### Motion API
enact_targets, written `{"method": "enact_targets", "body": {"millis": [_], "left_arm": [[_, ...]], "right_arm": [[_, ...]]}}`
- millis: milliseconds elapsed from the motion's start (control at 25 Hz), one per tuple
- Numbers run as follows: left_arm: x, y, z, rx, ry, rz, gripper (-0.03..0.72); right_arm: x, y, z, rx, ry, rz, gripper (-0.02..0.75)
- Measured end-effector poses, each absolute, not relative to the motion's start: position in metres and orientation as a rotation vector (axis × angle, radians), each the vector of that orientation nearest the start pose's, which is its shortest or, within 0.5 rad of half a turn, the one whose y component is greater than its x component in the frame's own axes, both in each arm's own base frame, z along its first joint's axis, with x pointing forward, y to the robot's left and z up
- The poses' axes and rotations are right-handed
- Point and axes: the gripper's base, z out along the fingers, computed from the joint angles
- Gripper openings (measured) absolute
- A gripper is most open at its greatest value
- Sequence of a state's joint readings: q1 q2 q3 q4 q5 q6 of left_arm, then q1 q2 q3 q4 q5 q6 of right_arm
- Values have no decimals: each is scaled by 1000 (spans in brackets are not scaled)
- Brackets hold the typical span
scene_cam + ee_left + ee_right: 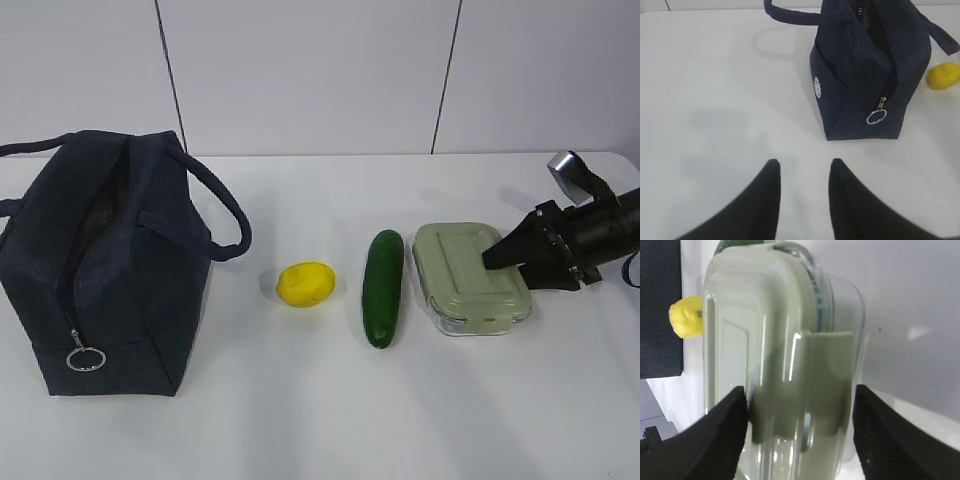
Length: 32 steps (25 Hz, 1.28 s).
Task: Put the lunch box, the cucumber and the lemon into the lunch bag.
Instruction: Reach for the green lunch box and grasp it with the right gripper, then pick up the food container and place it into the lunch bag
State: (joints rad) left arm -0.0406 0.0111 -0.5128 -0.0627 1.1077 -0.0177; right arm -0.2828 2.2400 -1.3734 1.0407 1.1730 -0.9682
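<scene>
Here the right gripper (pixel 497 257) straddled the lunch box (pixel 468 278) nr the table's (pixel 300 420) right edge w/ fingers spread, nothing clamped, so it needed to squeeze squarely across the lid before lifting; left gripper (pixel 804 172) hung part-open, empty, beside the lunch bag (pixel 100 270).

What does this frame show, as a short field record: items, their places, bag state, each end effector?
lunch bag: upright at table's left, top unzipped
lemon: on table, right of bag
cucumber: on table, between lemon and lunch box
lunch box: on table, lid on
right end effector: fingers straddle the lunch box's near end, box not lifted
left end effector: open, empty, above bare table near the bag
items in bag: none visible
</scene>
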Motion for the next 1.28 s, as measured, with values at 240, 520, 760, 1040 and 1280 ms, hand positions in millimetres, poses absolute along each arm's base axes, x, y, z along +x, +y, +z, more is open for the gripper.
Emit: {"method": "enact_targets", "body": {"millis": [240,520,760,1040,1280], "left_arm": [[-7,-5,277,29,2090,-111,235],[-7,-5,277,29,2090,-111,235],[-7,-5,277,29,2090,-111,235],[-7,-5,277,29,2090,-111,234],[-7,-5,277,29,2090,-111,234]], "right_arm": [[399,-41,105,-77,2633,1269,474],[399,-40,105,-78,2632,1274,448],[399,-40,105,-77,2631,1275,448],[399,-40,105,-77,2631,1275,448],[399,-40,105,-77,2631,1275,447]]}}
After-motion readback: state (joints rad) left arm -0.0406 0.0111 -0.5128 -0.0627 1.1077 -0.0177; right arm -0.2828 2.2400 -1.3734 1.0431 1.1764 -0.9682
